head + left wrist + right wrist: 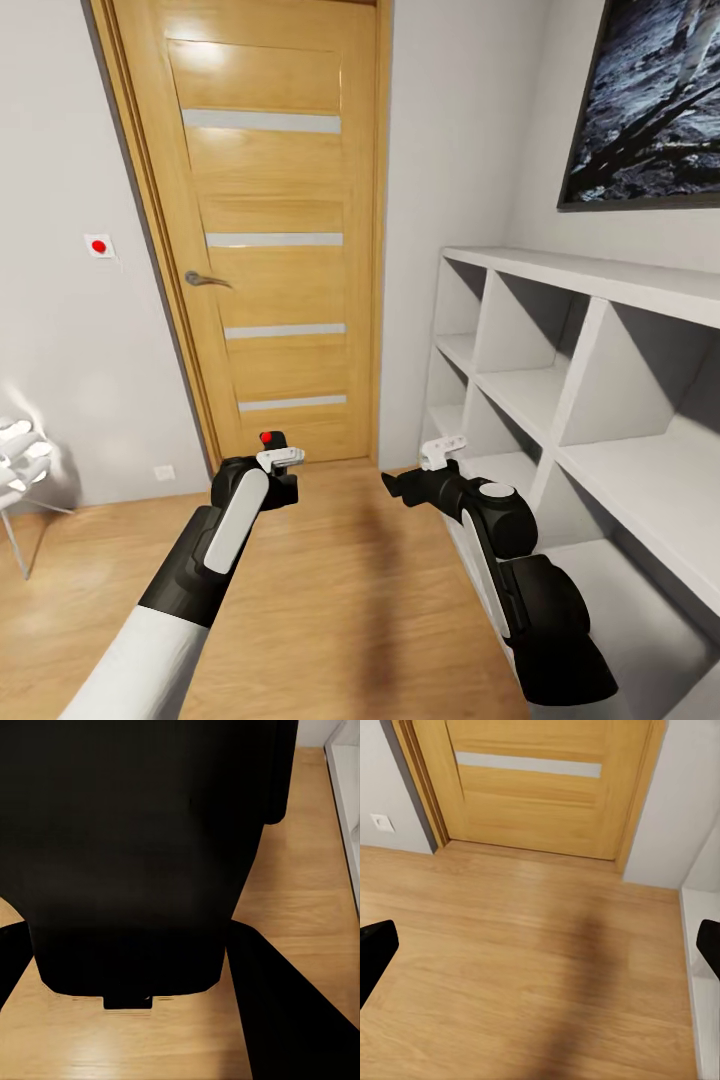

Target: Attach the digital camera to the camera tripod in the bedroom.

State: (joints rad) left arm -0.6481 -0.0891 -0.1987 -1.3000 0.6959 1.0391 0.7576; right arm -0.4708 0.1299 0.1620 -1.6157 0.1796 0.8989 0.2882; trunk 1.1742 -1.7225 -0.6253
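Light wood floor [330, 590]; closed wooden door [265, 230] at 12 o'clock. White shelf unit [600, 400], 3 o'clock, cubbies bare. Left end effector [275, 470] pinching digital camera [142, 847]; right end effector [395, 485] spread.

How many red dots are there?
2: one on the wall switch left of the door, one on the camera held in the left gripper. More may be hidden.
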